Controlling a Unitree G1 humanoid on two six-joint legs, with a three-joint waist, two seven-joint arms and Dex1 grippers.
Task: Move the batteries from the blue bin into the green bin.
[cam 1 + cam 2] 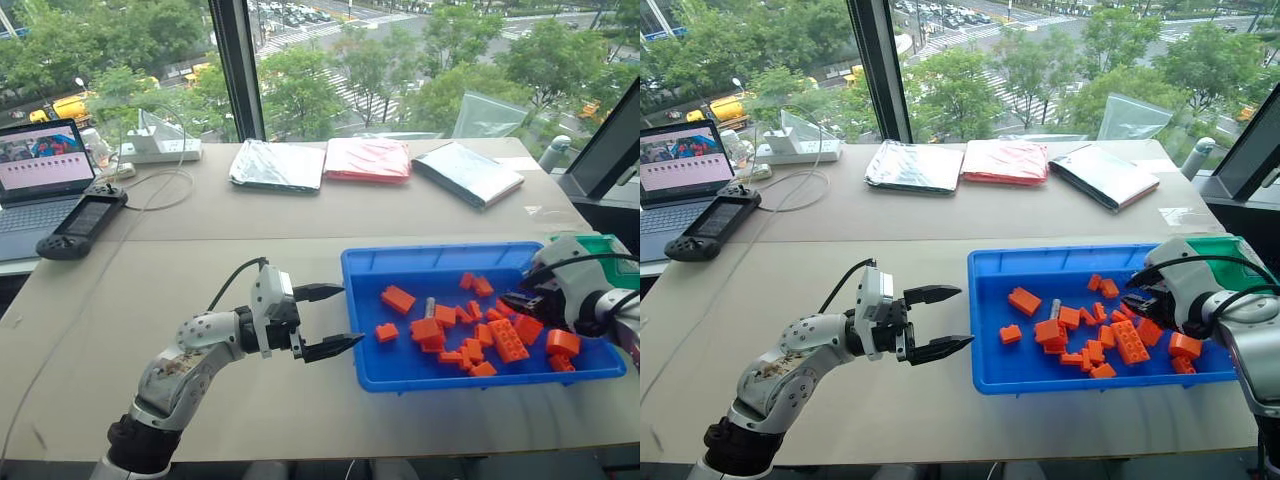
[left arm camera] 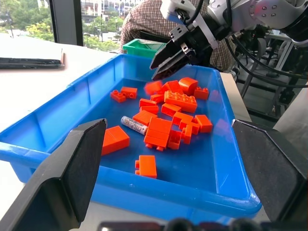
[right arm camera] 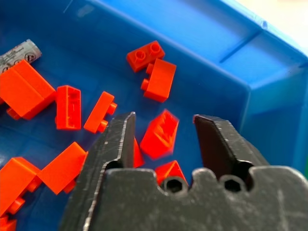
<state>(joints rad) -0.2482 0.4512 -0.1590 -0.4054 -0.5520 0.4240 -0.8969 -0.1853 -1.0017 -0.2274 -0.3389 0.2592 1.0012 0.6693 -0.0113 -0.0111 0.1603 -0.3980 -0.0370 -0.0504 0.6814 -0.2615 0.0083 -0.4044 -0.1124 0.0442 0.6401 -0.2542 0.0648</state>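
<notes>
The blue bin [image 1: 365, 330] sits on the table at the right. It holds several orange bricks [image 1: 508, 340] and one small grey battery [image 2: 134, 125] lying among them. My right gripper [image 3: 163, 118] hovers open over the bin's right half. A blurred orange brick [image 3: 161, 134] shows past the gap between its fingers, touching neither finger. The green bin [image 2: 144, 47] stands just beyond the blue bin's far right corner, partly hidden by my right hand. My left gripper [image 1: 325, 320] stands open and empty just outside the blue bin's left wall, pointing at it.
A laptop [image 1: 40, 165], a black controller [image 1: 85, 222] and a power strip [image 1: 160, 150] lie at the far left. Two silver pouches [image 1: 278, 165] and a red one [image 1: 367, 160] lie along the window. A person in a plaid shirt [image 2: 144, 21] is behind the green bin.
</notes>
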